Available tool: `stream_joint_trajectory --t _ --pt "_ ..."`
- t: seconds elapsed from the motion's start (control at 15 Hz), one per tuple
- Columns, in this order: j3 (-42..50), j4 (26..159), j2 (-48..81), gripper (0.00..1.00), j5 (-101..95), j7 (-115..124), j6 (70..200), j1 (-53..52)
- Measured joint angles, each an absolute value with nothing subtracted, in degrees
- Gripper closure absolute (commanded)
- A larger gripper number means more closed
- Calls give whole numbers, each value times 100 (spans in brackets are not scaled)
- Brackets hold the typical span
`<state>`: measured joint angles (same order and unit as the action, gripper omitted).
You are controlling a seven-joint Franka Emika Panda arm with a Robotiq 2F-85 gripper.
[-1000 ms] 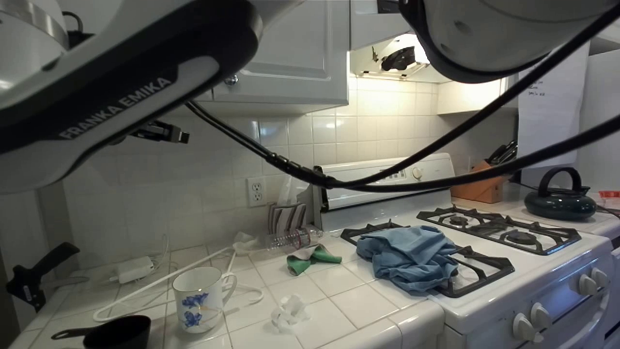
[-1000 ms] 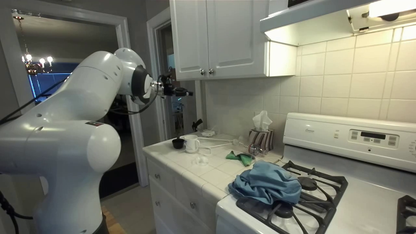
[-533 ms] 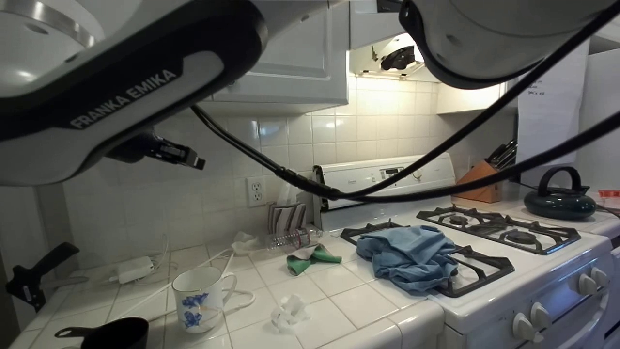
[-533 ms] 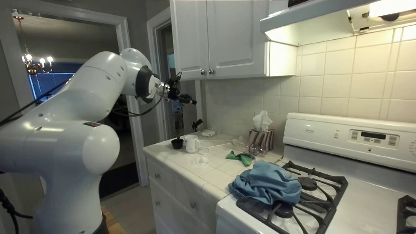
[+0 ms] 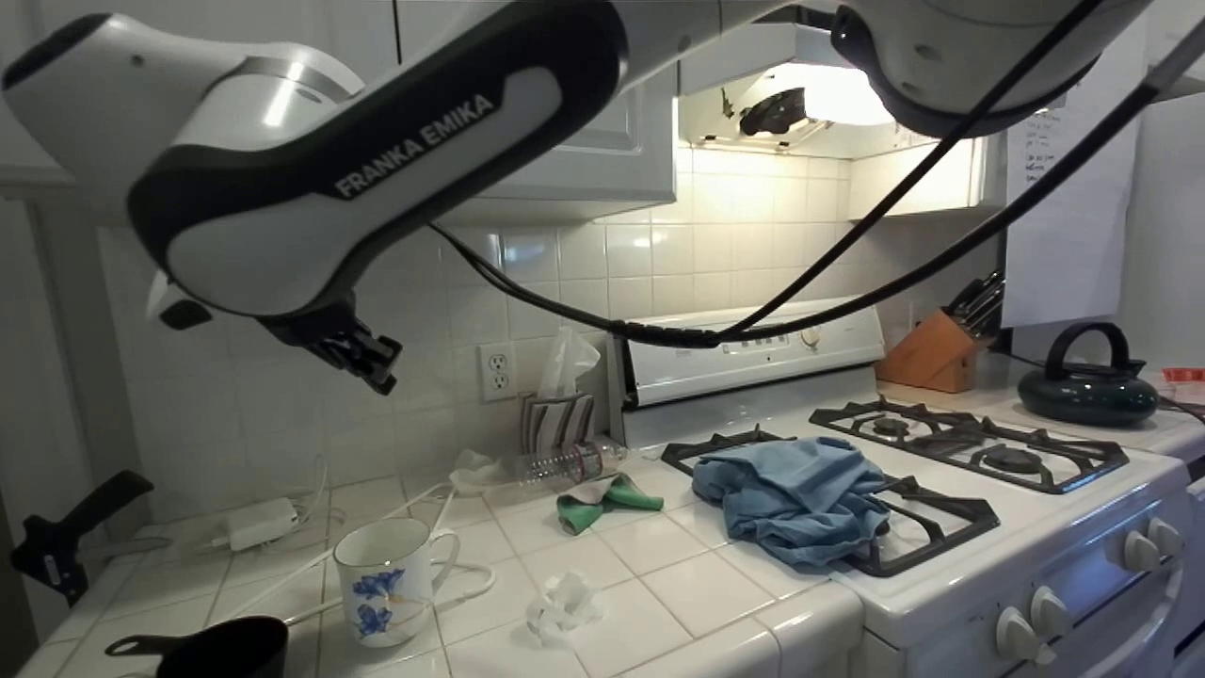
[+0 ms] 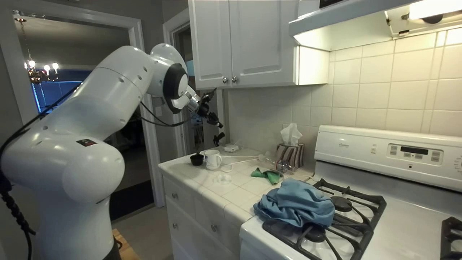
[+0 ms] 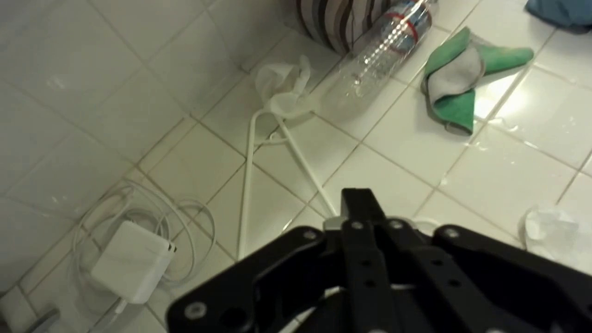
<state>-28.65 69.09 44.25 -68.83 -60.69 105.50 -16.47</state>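
My gripper (image 5: 381,367) hangs in the air above the tiled counter, pointing down; it also shows in an exterior view (image 6: 219,125). In the wrist view its black fingers (image 7: 363,208) are together, with nothing seen between them. Below it lies a white hanger (image 7: 247,189), partly hidden by the fingers. A white mug with blue flowers (image 5: 381,589) stands upright on the counter, beside a black cup-like pan with a handle (image 5: 226,650). A white charger with cable (image 7: 134,261), a green cloth (image 7: 455,106), a crumpled white tissue (image 7: 550,233) and a clear bottle (image 7: 379,55) lie around.
A striped tissue box (image 5: 557,424) stands against the wall. A blue cloth (image 5: 795,499) lies on the stove grate. A knife block (image 5: 927,353) and dark kettle (image 5: 1087,391) stand beyond. White cupboards (image 6: 249,43) hang above. A black pistol-shaped handle (image 5: 80,537) stands at the counter's end.
The arm has shifted, and the gripper has moved lower and tilted from nearly level to pointing down over the counter. The hanger has shifted, and the black pan slightly; the other things on the counter look unmoved.
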Motion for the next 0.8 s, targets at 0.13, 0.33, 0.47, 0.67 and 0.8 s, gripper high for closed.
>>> stream_joint_trajectory --t 0.13,0.33,0.47,0.67,0.8 --pt "-3134 7479 4221 100 -6669 -6164 11216 -1150" --pt "-3534 8392 3969 99 -6331 -6445 12195 -359" --pt "-3427 8996 3745 98 -5637 -6938 12957 -41" --pt "-3266 9726 3421 71 -4389 -8143 13609 257" --pt "-3549 10063 3318 55 -3918 -8912 13603 628"
